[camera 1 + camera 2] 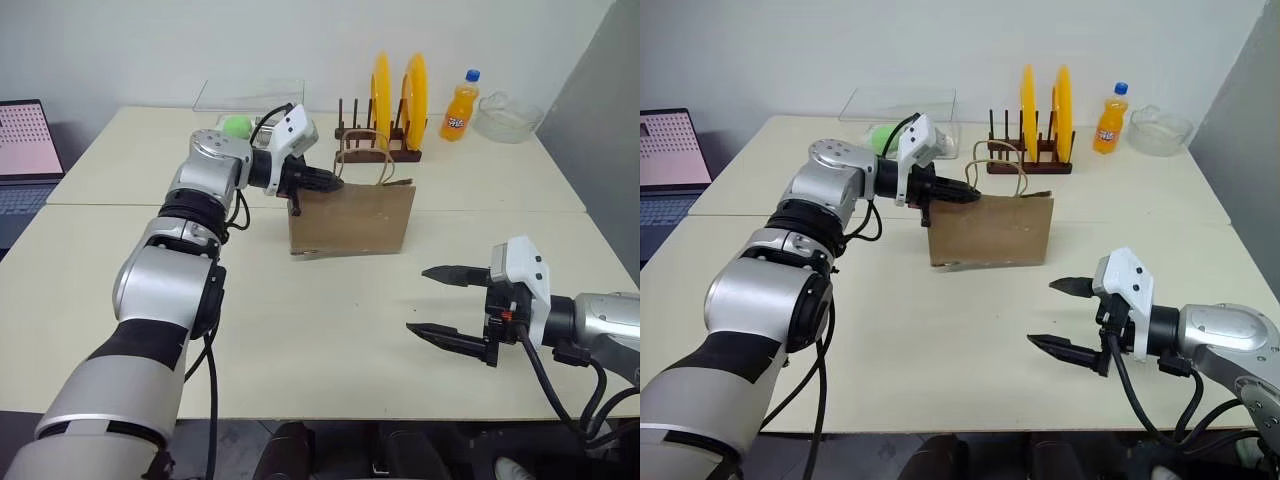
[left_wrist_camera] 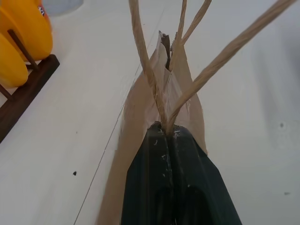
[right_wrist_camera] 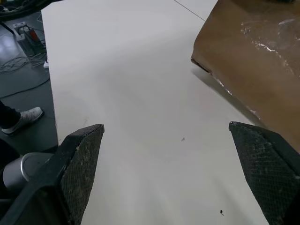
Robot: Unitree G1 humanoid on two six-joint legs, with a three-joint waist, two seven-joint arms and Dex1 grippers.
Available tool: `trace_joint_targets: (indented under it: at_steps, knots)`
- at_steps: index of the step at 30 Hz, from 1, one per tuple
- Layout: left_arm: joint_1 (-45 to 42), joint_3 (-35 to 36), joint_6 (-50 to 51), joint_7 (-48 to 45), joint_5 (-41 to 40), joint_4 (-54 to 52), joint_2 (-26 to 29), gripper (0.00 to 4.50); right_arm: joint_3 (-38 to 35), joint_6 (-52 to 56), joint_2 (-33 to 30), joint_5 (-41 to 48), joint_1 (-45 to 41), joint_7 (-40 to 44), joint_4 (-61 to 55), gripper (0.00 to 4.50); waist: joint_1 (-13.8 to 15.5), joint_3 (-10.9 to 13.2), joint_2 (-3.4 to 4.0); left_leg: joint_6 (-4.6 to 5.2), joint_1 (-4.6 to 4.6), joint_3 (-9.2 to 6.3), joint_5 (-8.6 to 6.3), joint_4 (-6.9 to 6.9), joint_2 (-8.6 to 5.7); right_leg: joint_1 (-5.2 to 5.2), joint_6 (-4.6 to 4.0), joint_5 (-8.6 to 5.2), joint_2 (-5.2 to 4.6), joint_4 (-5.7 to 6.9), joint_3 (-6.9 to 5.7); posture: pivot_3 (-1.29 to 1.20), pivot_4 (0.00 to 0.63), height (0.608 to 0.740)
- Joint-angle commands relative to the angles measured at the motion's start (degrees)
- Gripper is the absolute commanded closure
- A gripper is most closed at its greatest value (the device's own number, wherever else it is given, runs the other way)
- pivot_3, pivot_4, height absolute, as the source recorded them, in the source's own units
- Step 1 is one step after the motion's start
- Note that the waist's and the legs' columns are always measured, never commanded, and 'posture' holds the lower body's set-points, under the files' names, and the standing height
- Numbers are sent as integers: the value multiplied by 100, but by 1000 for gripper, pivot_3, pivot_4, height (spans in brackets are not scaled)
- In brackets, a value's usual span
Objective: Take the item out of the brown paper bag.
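The brown paper bag point(image 1: 352, 220) stands upright in the middle of the table, its twisted loop handles point(image 1: 365, 155) rising above it. My left gripper point(image 1: 338, 182) reaches in from the left and is shut on the bag's top edge where the handles point(image 2: 140, 56) meet it; in the left wrist view the strands fan out from the closed fingertips point(image 2: 165, 133). The item is hidden inside the bag. My right gripper point(image 1: 418, 300) hovers open over the table in front of the bag and to its right, with nothing between its fingers. The bag's lower corner point(image 3: 243, 61) lies ahead of it.
A wooden rack with two yellow plates point(image 1: 395, 100) stands right behind the bag. An orange soda bottle point(image 1: 459, 105) and a glass bowl point(image 1: 507, 117) are at the back right. A clear box with a green ball point(image 1: 235, 125) sits back left, a laptop point(image 1: 25, 150) far left.
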Motion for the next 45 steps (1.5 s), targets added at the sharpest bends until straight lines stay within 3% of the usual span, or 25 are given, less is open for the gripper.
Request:
trace_joint_targets:
  at_steps: [1, 17, 25, 35, 41, 45]
  knots:
    - [-244, 168, -254, 56, 86, 75, -36, 4457, -233, -59, -49, 171, 18, -94, -182, 0, -6, 0, 0, 0, 0, 1, 0, 0, 0, 0, 0, 0, 0, 0, 1, 0, 150, 740]
    - [-71, 164, -836, 742, 745, 393, -124, 4457, -391, -90, -30, 378, 309, -383, -339, 0, 2, 0, -1, 0, 2, -1, 0, 2, 0, 3, 3, 2, 1, 1, 1, 0, 150, 740]
    - [-10, 272, -1073, 117, 698, 169, 135, 2032, -341, -110, -17, 455, 188, -538, -300, 0, -12, 0, 0, 0, 3, 1, 0, 2, 0, 2, 2, 2, 2, 3, 2, 0, 150, 740]
    - [332, 674, -776, -357, 283, -516, 691, 2032, -697, -699, 247, 156, 60, -749, -164, 0, -9, 0, 0, 0, 7, 1, 0, 2, 1, 4, 2, 3, 3, 4, 4, 0, 150, 740]
    - [977, 884, 316, -828, -254, -1766, 1019, 2032, -904, -978, 356, 244, 139, -801, -257, 0, -26, 0, 0, 0, 10, 1, 1, 2, 1, 4, -21, 16, 3, 6, 6, 0, 150, 740]
    - [1377, 1183, 1234, -579, -655, -2556, 1344, 2032, -1047, -893, 302, 406, 312, -956, -356, 0, -38, 0, 0, 0, 14, 0, 1, 2, 4, 4, -22, 17, 4, 12, 8, 0, 150, 740]
